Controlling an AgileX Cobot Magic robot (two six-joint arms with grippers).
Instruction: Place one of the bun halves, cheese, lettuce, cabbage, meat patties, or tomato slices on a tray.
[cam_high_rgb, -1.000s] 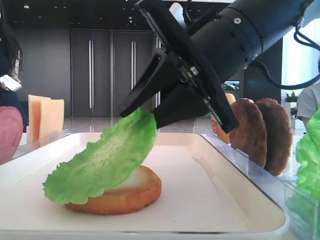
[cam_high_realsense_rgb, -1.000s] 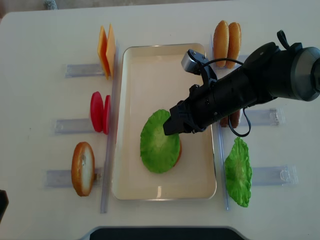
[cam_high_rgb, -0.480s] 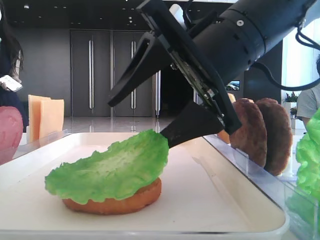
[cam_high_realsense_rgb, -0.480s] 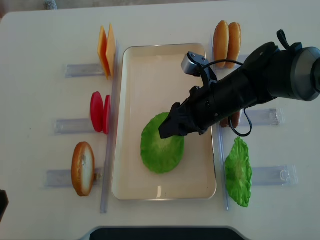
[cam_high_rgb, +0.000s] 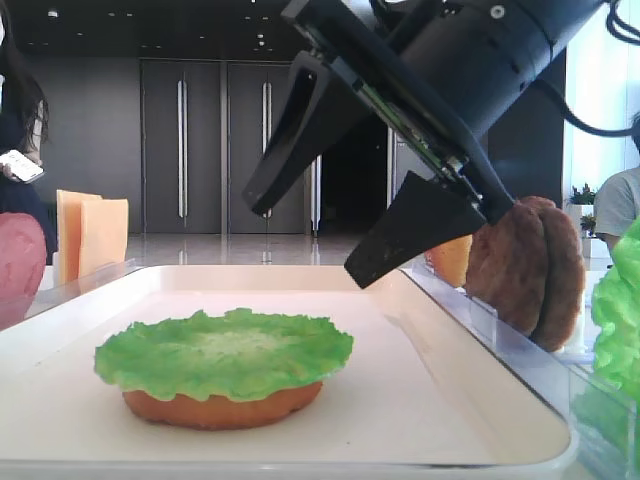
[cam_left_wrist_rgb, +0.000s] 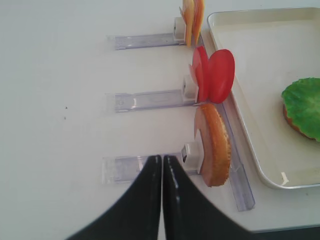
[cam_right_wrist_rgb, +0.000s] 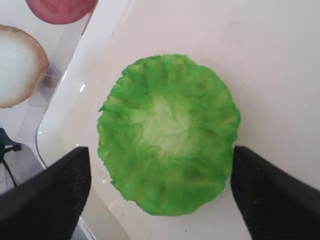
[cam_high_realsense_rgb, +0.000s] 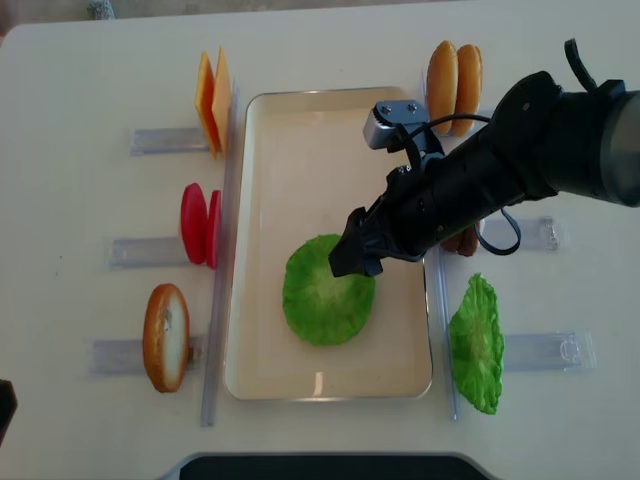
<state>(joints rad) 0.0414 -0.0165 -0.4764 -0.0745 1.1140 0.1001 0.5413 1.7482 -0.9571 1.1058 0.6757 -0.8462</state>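
Observation:
The frilly green lettuce (cam_high_realsense_rgb: 328, 290) lies flat on a bun half (cam_high_rgb: 220, 408) in the near part of the cream tray (cam_high_realsense_rgb: 300, 140). My right gripper (cam_high_realsense_rgb: 352, 250) hangs just above the leaf's right edge, open, with nothing between its fingers. In the right wrist view the lettuce (cam_right_wrist_rgb: 167, 132) fills the gap between the two black fingers (cam_right_wrist_rgb: 50, 200). My left gripper (cam_left_wrist_rgb: 162, 159) is shut and empty over the table, beside another bun half (cam_left_wrist_rgb: 215, 145) that stands upright in its rack.
Left of the tray stand cheese slices (cam_high_realsense_rgb: 212, 98), tomato slices (cam_high_realsense_rgb: 200, 225) and the racked bun half (cam_high_realsense_rgb: 165, 337). On the right are two more bun halves (cam_high_realsense_rgb: 453, 75), meat patties (cam_high_rgb: 530, 265) partly behind my arm, and a bulky green leaf (cam_high_realsense_rgb: 477, 343).
My right gripper opened and let go of the lettuce. The leaf dropped from a tilt to lie flat on the bun half, and the gripper stayed at about the same height.

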